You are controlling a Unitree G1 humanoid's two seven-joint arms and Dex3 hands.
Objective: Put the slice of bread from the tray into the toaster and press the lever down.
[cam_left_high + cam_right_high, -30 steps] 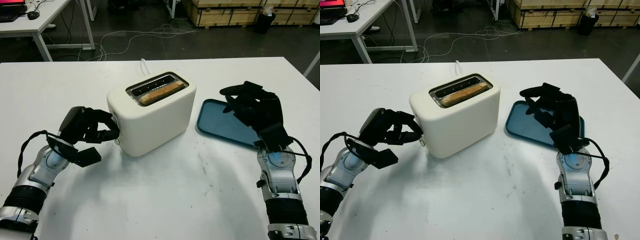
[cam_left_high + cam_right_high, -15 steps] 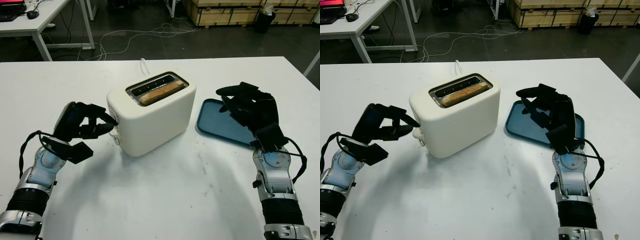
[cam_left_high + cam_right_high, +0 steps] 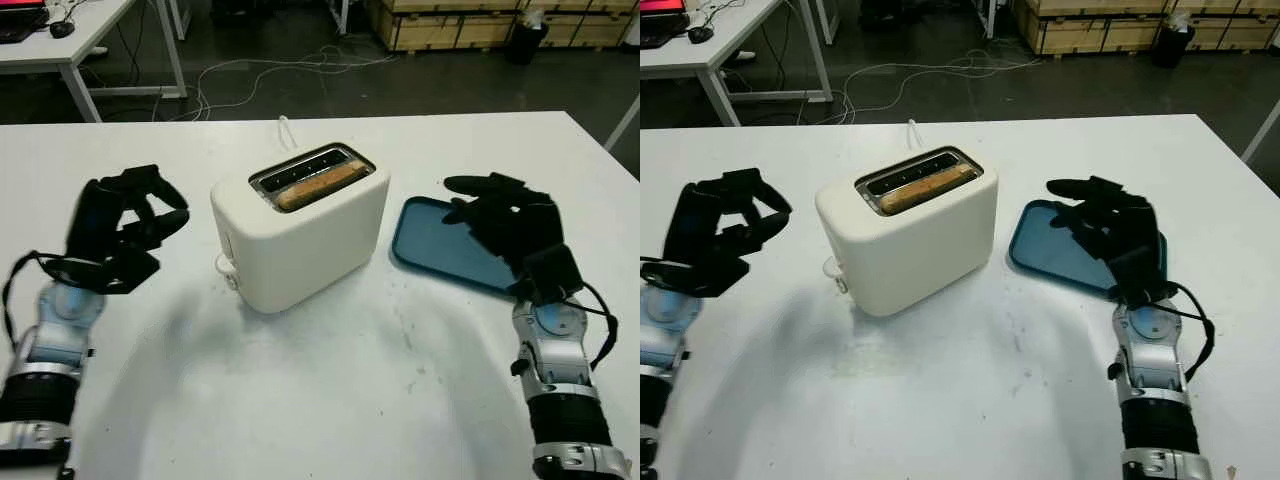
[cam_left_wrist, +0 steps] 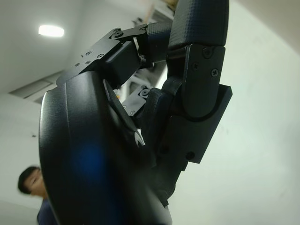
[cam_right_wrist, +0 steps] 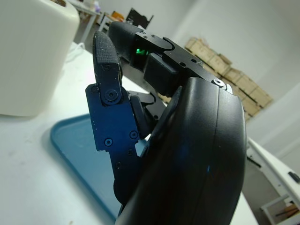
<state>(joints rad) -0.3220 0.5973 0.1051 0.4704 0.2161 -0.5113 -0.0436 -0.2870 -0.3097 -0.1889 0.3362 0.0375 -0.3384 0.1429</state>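
A white toaster (image 3: pixel 300 235) stands mid-table, and a slice of bread (image 3: pixel 318 186) sits sunk in its nearer slot, top about level with the rim. The lever knob (image 3: pixel 226 268) is low on the toaster's left end. To the right lies the blue tray (image 3: pixel 440 250) with nothing on it. My left hand (image 3: pixel 128 212) is raised well left of the toaster, clear of it, fingers curled on nothing. Above the tray's right part hovers my right hand (image 3: pixel 500 212), open; the tray (image 5: pixel 79 150) lies beneath it in the right wrist view.
The toaster's white cable (image 3: pixel 288 130) runs off the table's far edge. Bare white tabletop (image 3: pixel 330 400) stretches in front of the toaster and between my arms. Another table (image 3: pixel 90 35) stands at the back left. A person (image 4: pixel 33 187) appears in the left wrist view.
My left hand has drawn back from the toaster's lever end, moving left and up. My right hand has stayed over the tray, its fingers stretched out a little more.
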